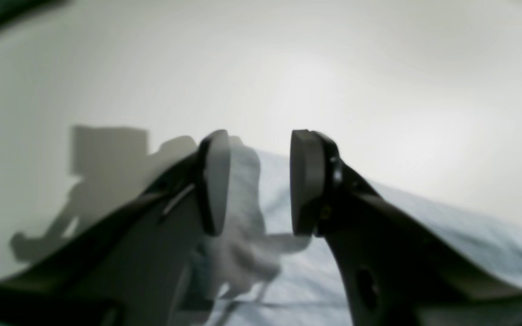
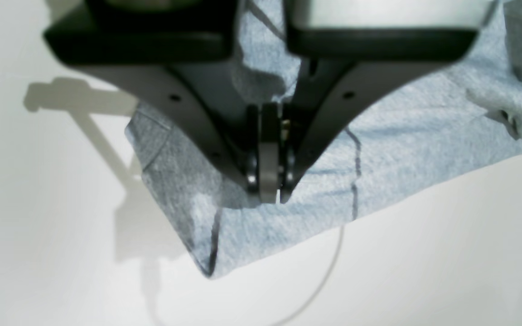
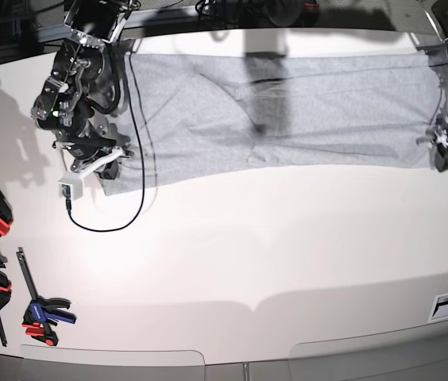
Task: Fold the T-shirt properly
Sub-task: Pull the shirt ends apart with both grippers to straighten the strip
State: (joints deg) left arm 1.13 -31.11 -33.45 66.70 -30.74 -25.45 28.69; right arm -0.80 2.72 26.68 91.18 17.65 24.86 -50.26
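Closest to the right wrist camera, the right gripper [image 2: 268,190] has its pads pressed together with no gap showing, tips down over the T-shirt [image 2: 288,181] near one corner of the cloth. Whether a fold of fabric is pinched between the pads I cannot tell; the grey cloth lies directly under and behind the tips, and a dark seam line runs just beside them on either side. Beyond the tips the cloth's edge ends and the bare table [image 2: 424,271] begins.

On the other arm, the left gripper [image 1: 261,181] stands with its jaws well apart. The shirt shows through the gap but lies below and beyond the fingers, and both pads are clear of it, so nothing is clamped.

From the base camera, the shirt [image 3: 287,111] lies stretched as a long band along the far side of the table, one gripper at each end.

To do this step well, I judge both ends should be held flat and evenly: the left gripper should go on to the shirt's edge and close on it without dragging it, and the right should match it, keeping the near edge straight.
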